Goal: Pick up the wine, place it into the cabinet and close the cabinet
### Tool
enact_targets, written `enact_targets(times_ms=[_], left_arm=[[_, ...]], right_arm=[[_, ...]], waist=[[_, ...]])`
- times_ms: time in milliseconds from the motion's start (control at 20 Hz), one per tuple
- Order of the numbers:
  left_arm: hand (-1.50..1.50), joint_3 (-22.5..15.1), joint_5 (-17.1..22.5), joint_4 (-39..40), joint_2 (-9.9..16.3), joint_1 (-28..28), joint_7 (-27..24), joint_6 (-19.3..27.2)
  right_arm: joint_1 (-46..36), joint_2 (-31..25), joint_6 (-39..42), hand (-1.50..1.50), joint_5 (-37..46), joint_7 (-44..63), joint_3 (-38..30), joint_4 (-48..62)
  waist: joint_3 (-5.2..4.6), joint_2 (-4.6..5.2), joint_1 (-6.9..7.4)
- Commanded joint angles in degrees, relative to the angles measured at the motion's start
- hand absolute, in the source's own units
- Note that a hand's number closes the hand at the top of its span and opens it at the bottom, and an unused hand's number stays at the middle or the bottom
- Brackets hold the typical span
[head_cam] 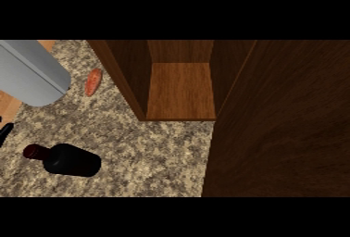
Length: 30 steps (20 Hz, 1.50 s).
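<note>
Item: wine bottle (68,159), dark, lying on its side on the speckled surface (150,148) at eight o'clock, neck toward nine, untouched.
Cabinet (179,88): open at twelve o'clock, its door (287,125) swung out at three.
Grey object (27,69) at ten o'clock; left hand's fingers: cannot tell. Right hand not in view.
Orange item (93,82) lies at eleven.
Risk: round bottle may roll when grasped.
</note>
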Motion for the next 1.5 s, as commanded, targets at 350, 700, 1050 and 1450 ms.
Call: enact_targets(times_ms=[350, 700, 1050, 1450], left_arm=[[-1.50, 0.04, -12.15, 17.17, -3.25, -2.56, -13.02, -5.60], [-1.50, -0.06, -13.74, 20.60, -3.56, -0.07, -16.73, -9.76], [-1.50, -0.26, -19.39, 33.53, -3.52, -2.49, -25.59, -13.27], [-1.50, -2.21, -26.55, 45.27, -5.38, -8.01, -31.94, -10.37]], right_arm=[[-0.85, 0.52, -1.53, -1.50, -1.80, 3.77, 0.93, -5.73], [0.63, -1.39, -0.59, -1.50, -5.20, 6.65, -2.31, -8.63], [2.13, 1.23, -1.37, -1.50, -1.65, 2.64, 1.86, -8.00], [-3.99, 0.65, -3.48, -1.50, -0.58, 5.48, 2.26, -5.49]], waist=[[-0.02, 0.08, 0.00], [0.03, -0.02, 0.06], [0.02, 0.07, 0.04], [0.00, 0.05, -0.10]])
